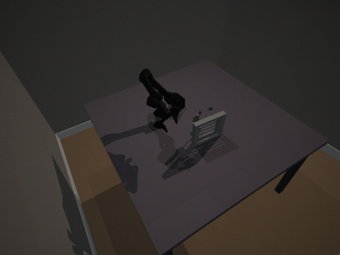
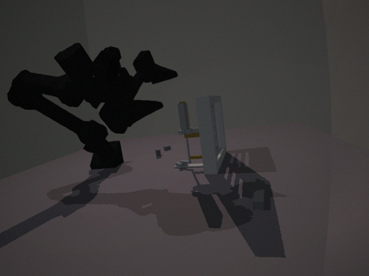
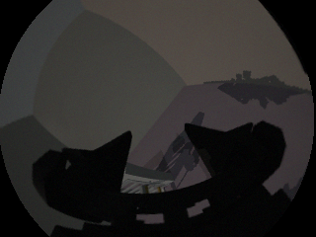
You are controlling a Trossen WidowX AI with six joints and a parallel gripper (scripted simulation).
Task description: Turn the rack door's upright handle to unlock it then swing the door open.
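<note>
A small pale grey rack frame (image 1: 222, 120) (image 2: 208, 135) stands upright mid-table, and its slatted door (image 1: 207, 128) lies flush in it. The upright handle (image 1: 196, 118) (image 2: 182, 116) stands off the door's face on a thin bar with gold bands. My black gripper (image 1: 170, 123) (image 2: 169, 88) (image 3: 158, 130) is open and empty. It hovers above the table, a short way from the handle and apart from it, with its fingers pointing towards it. In the wrist view only a sliver of the rack (image 3: 143, 180) shows low between the fingers.
Two small dark blocks (image 1: 200, 112) (image 1: 210, 108) (image 2: 158, 153) (image 2: 167, 147) lie on the dark purple table (image 1: 247, 95) (image 2: 305, 192) behind the handle. The arm's base (image 2: 105, 157) stands on the table to the left of the rack. Long shadows fall in front.
</note>
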